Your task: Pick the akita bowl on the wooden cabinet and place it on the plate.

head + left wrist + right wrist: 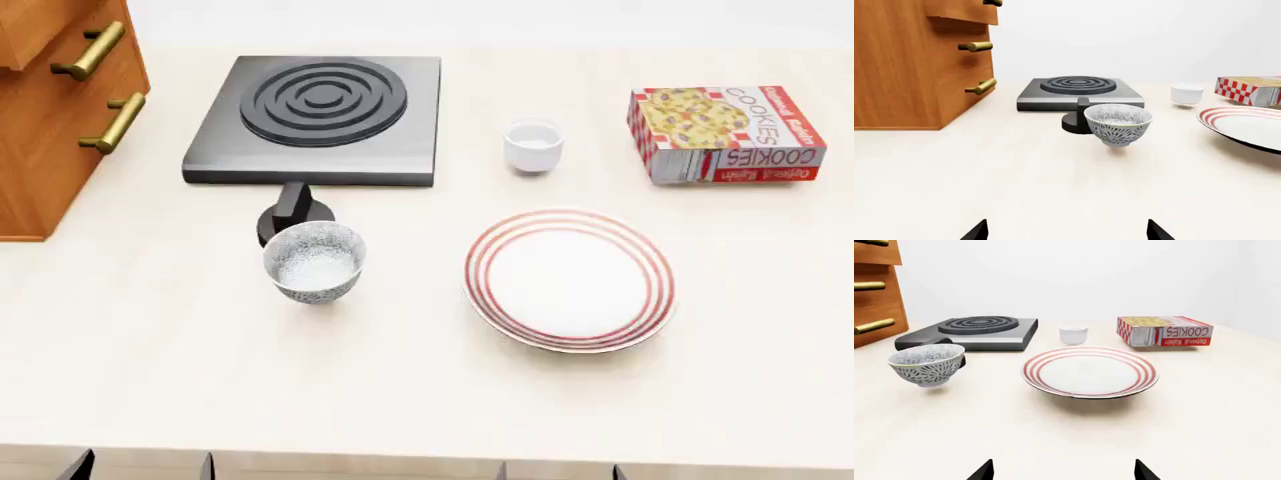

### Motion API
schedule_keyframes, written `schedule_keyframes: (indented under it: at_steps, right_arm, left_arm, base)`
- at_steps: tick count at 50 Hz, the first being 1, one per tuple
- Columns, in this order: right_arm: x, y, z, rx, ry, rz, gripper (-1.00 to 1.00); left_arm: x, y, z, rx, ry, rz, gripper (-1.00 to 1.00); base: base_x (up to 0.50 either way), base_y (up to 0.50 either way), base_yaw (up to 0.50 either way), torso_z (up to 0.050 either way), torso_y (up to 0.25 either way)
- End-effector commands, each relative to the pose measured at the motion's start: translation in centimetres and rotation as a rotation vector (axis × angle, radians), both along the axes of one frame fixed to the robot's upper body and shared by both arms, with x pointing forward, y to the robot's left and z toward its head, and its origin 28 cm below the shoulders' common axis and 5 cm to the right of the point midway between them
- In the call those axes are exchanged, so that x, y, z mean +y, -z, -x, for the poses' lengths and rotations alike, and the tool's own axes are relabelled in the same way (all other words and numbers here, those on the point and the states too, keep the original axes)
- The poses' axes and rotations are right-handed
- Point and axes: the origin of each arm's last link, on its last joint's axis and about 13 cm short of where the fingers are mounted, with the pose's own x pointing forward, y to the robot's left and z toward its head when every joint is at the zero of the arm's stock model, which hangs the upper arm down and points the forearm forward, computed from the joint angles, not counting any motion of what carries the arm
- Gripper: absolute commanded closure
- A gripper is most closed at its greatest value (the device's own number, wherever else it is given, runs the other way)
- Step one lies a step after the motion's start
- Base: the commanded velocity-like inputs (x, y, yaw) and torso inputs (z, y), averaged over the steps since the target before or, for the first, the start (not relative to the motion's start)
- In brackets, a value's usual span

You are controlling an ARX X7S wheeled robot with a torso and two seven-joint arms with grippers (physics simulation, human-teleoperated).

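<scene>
The wooden cabinet [54, 110] stands at the far left, with its top out of view, so the akita bowl on it is hidden. A grey-patterned bowl [315, 262] stands upright on the table, in front of the stove. To its right lies the red-ringed white plate [570, 279], with nothing on it. Both grippers hang low at the table's near edge, well short of the bowl and the plate. My left gripper [1067, 232] is open and holds nothing. My right gripper [1063, 471] is also open, and it faces the plate [1089, 372].
A black stove [320, 118] sits behind the bowl, with its black knob [294, 210] right by the bowl's far side. A small white cup [534, 145] and a cookie box [725, 133] stand behind the plate. Brass drawer handles [981, 87] jut out of the cabinet.
</scene>
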Motion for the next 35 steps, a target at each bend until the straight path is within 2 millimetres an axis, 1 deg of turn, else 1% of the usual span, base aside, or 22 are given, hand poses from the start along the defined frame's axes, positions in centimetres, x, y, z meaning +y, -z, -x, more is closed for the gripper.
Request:
schedule_keyframes:
  at_steps: [1,15,22,25,27,35]
  right_arm:
    - [-0.04,-0.04,0.07,-0.004,0.007,-0.008,-1.00]
    - [-0.18,0.03,0.25,-0.007,0.011,-0.012,-1.00]
    - [-0.23,0.04,0.27,-0.005,0.011,-0.012,-1.00]
    - [-0.24,0.00,0.25,-0.007,0.010,-0.013,-1.00]
    - [-0.25,-0.04,0.27,-0.009,0.009,-0.015,-1.00]
    - [-0.25,-0.13,0.22,-0.014,0.009,-0.012,-1.00]
  left_arm:
    - [0.04,-0.03,0.02,-0.002,-0.003,0.002,-1.00]
    - [0.02,-0.08,0.12,-0.010,0.001,0.019,-1.00]
    - [-0.03,0.03,0.08,-0.013,-0.015,-0.010,-1.00]
    - [0.08,-0.03,0.07,-0.022,-0.009,0.027,-1.00]
    - [0.02,0.00,0.07,-0.020,-0.014,0.004,-1.00]
    - [0.02,-0.04,0.07,-0.020,-0.008,0.006,-1.00]
  base:
    - [0.00,0.00,0.00,0.000,0.000]
    - [0.00,0.00,0.00,0.000,0.000]
    - [0.00,0.00,0.00,0.000,0.000]
    - [0.00,0.00,0.00,0.000,0.000]
    - [0.00,0.00,0.00,0.000,0.000]
    - [0.00,0.00,0.00,0.000,0.000]
